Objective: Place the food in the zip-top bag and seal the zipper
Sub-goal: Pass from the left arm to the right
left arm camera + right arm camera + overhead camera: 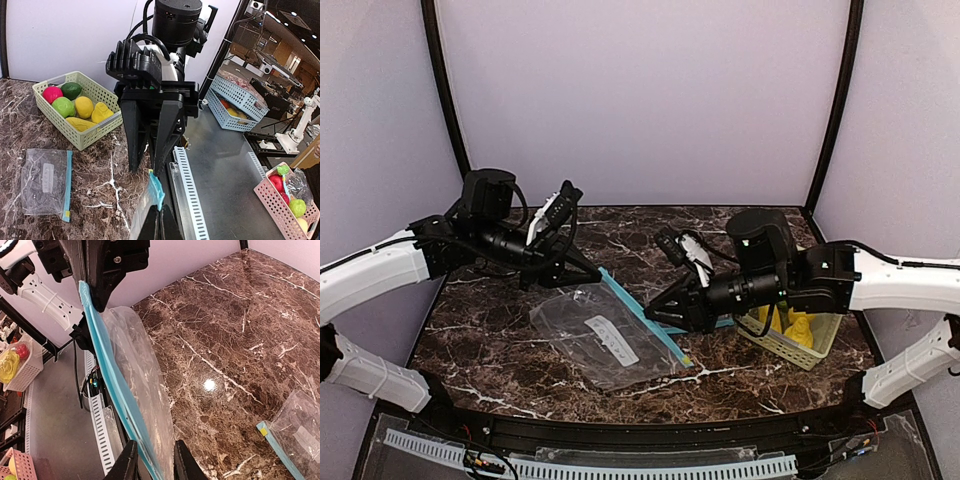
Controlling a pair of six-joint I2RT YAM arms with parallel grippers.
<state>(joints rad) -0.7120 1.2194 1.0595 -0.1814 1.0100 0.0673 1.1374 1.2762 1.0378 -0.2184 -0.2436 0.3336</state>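
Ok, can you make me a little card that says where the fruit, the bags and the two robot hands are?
fruit: all in the pale green basket; none in a bag
held bag: held up, blue zipper edge running between the two grippers
spare bag: lying flat on the marble table
left gripper: shut on the held bag's zipper edge
right gripper: a finger on each side of the zipper edge; can't tell if it is pinching
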